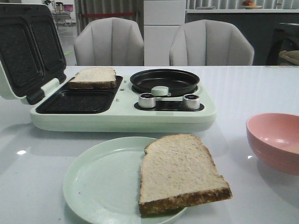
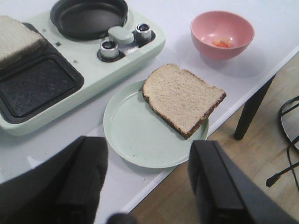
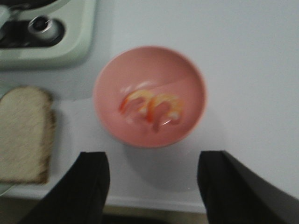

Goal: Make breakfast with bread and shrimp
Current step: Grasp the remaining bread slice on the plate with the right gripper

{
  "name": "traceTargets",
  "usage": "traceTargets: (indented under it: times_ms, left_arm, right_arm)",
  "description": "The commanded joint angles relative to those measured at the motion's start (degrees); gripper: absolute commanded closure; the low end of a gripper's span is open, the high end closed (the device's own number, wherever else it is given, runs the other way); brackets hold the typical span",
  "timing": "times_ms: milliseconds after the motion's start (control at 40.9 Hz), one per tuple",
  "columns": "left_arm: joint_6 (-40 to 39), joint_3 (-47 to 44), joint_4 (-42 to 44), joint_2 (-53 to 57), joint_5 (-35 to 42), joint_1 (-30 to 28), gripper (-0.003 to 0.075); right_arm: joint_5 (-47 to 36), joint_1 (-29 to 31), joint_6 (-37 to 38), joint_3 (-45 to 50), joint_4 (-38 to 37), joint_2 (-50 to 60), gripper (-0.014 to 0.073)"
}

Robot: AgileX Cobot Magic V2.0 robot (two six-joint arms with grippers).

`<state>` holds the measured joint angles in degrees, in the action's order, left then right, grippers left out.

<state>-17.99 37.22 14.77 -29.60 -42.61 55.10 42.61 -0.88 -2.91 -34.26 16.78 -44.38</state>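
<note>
Front view: your white table (image 1: 252, 88) carried the mint-green breakfast maker (image 1: 121, 112), lid (image 1: 28, 51) thrown open at the left. One bread slice (image 1: 93, 77) lay in the rear sandwich plate; the front plate (image 1: 77, 101) held nothing. Beside these sat the round black pan (image 1: 164, 80), with two metal knobs (image 1: 146, 100) in front of it.

Nearer you, the pale green plate (image 1: 100, 182) held the second bread slice (image 1: 180, 172) — its crust corner overhung the plate's right rim.

At the right edge stood the pink bowl (image 1: 275, 140); the shrimp (image 3: 152, 108) lay curled in its bottom, blurred.

Your left gripper (image 2: 147, 179) hung above the plate's near edge, fingers spread wide, holding nothing. Your right gripper (image 3: 154, 186) hung above the bowl's near side — likewise spread and empty.
</note>
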Motion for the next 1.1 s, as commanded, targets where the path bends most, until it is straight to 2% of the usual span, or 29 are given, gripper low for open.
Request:
traceTargets:
  times_ms: [0, 122, 269, 489, 808, 1077]
  left_arm:
    - [-0.2, 1.9, 0.3, 1.2, 3.5, 0.4, 0.0286]
    - [-0.2, 1.9, 0.3, 1.4, 3.5, 0.4, 0.0286]
    - [-0.2, 1.9, 0.5, 1.3, 3.6, 0.4, 0.0286]
    - [-0.2, 1.9, 0.5, 1.3, 3.6, 0.4, 0.0286]
    - [-0.2, 1.9, 0.5, 1.3, 3.6, 0.4, 0.0286]
    - [-0.2, 1.9, 0.5, 1.3, 3.6, 0.4, 0.0286]
  right_arm:
    - [0.8, -3.2, -8.8, -2.1, 14.4, -3.2, 0.0111]
    - [2.2, -7.9, -16.1, -2.1, 27.1, -9.2, 0.0113]
    - [-2.7, -13.5, -19.6, -2.1, 33.6, -17.6, 0.0113]
    - [-10.7, -17.8, -19.7, -2.7, 37.5, -30.6, 0.0113]
    - [-10.8, -18.1, -19.7, -8.7, 37.9, -44.1, 0.0113]
    - [-9.9, -18.1, -20.0, -13.2, 37.9, -49.7, 0.0134]
